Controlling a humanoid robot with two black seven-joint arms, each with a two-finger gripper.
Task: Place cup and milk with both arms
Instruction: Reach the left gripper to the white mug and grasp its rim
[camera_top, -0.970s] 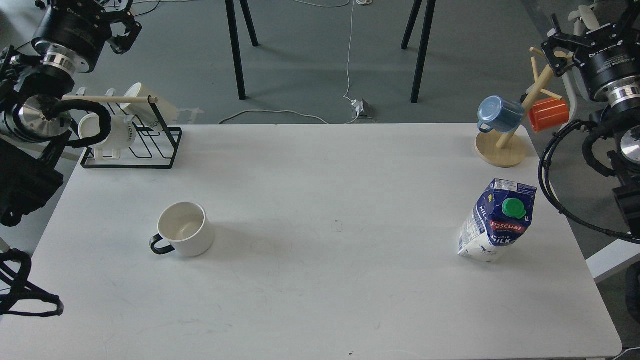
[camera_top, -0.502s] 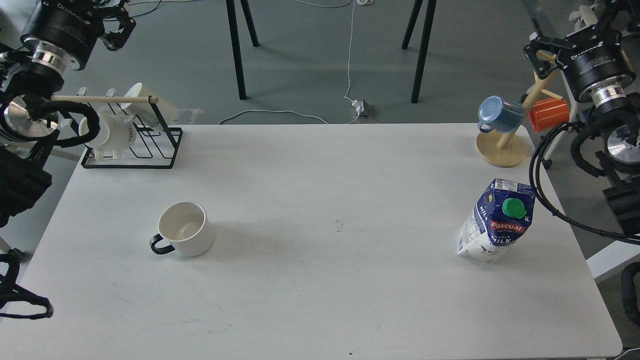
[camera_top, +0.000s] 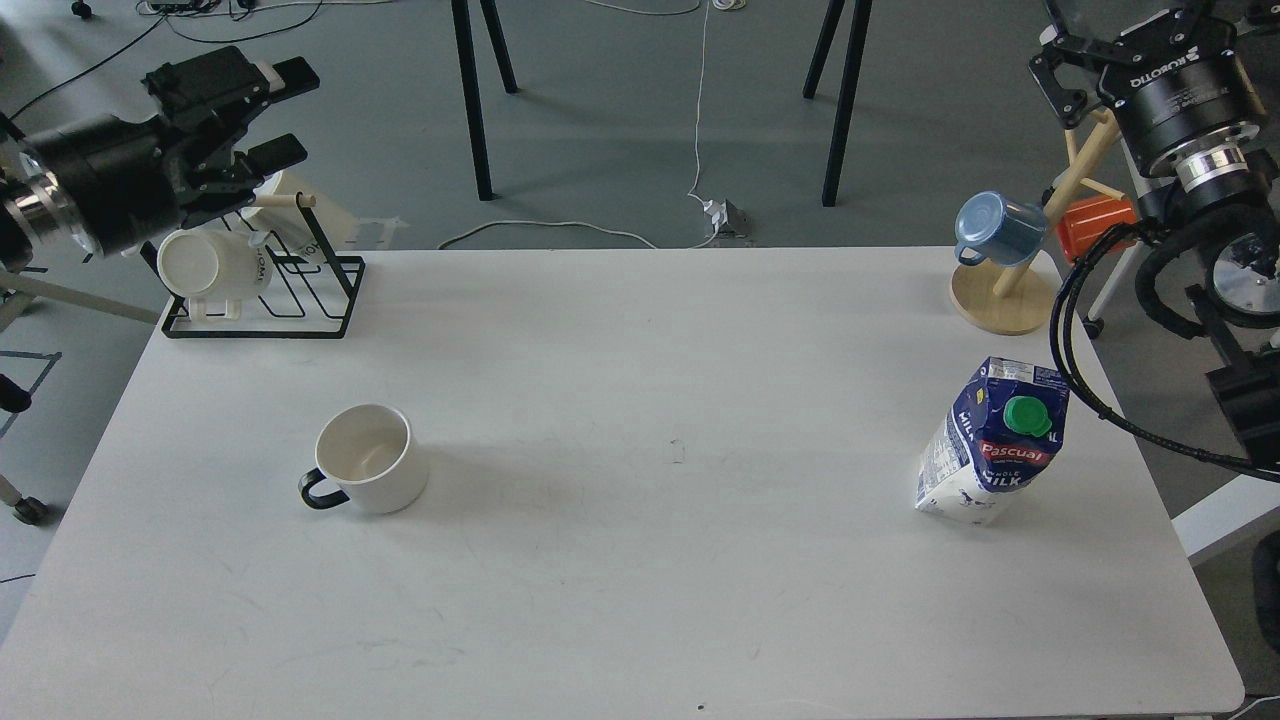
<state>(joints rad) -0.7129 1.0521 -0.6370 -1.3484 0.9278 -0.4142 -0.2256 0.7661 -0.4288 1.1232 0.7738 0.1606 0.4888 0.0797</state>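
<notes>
The cup (camera_top: 365, 458), a wide white mug with a small black handle, stands upright on the left half of the white table (camera_top: 640, 560). The milk (camera_top: 995, 440), a dark blue and white carton with a green cap, stands upright on the right half. My left gripper (camera_top: 287, 112) hangs above the table's back left corner, over the mug rack. Its jaws are apart and empty, far behind the cup. My right gripper (camera_top: 1110, 40) is high at the back right, beyond the milk. Its fingertips run out of the frame's top.
A black wire rack (camera_top: 300, 300) with white mugs stands at the back left corner. A wooden mug tree (camera_top: 1003, 298) at the back right carries a blue cup (camera_top: 995, 228) and an orange cup (camera_top: 1095, 225). Black stand legs (camera_top: 470, 100) are on the floor behind.
</notes>
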